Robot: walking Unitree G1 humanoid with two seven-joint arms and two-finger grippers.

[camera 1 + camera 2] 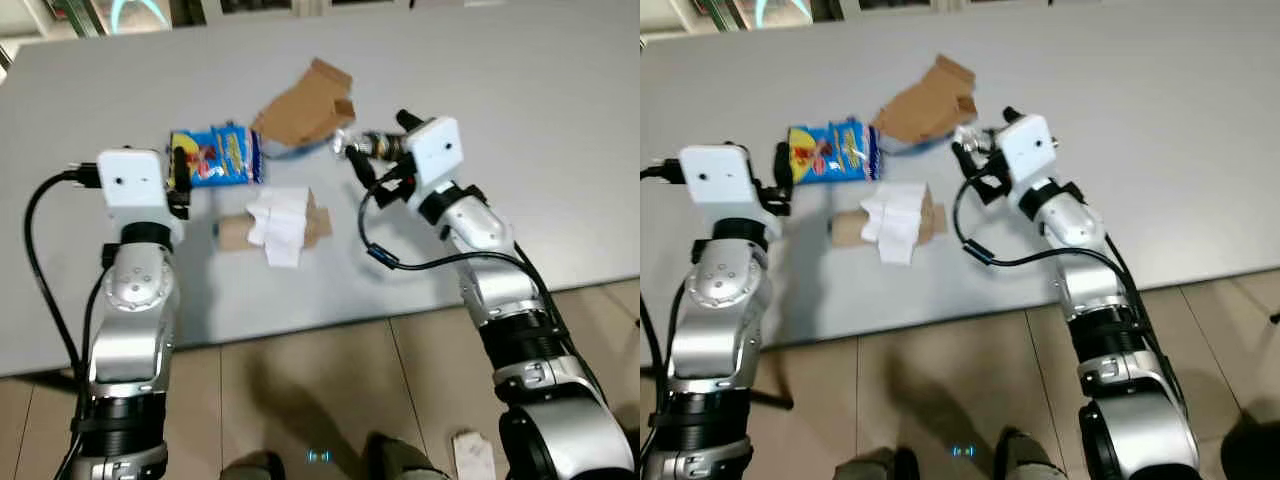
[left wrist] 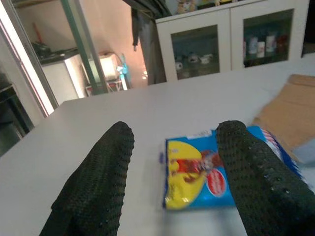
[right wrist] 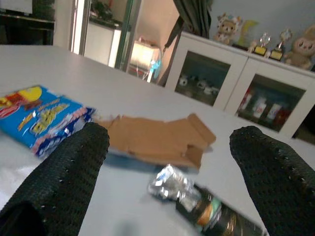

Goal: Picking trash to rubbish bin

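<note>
Both grippers open over the bench (image 1: 560,120) litter, nothing held.
Right gripper (image 3: 167,147) nr foil-necked bottle (image 3: 206,209): rigid, slick, take mid-body; left gripper (image 2: 172,182) by snack packet (image 2: 206,172): light, crinkly.

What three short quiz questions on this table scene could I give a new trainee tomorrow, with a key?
1. True or false: the left gripper is shut on the blue snack packet.
2. Which item lies nearest the right gripper: A the tissue, B the foil-topped bottle, C the snack packet?
3. What lies under the tissue?

Key: 1 false, its fingers stand open short of the packet. 2 B. 3 a piece of cardboard, beside flattened brown cardboard on the grey table.
</note>
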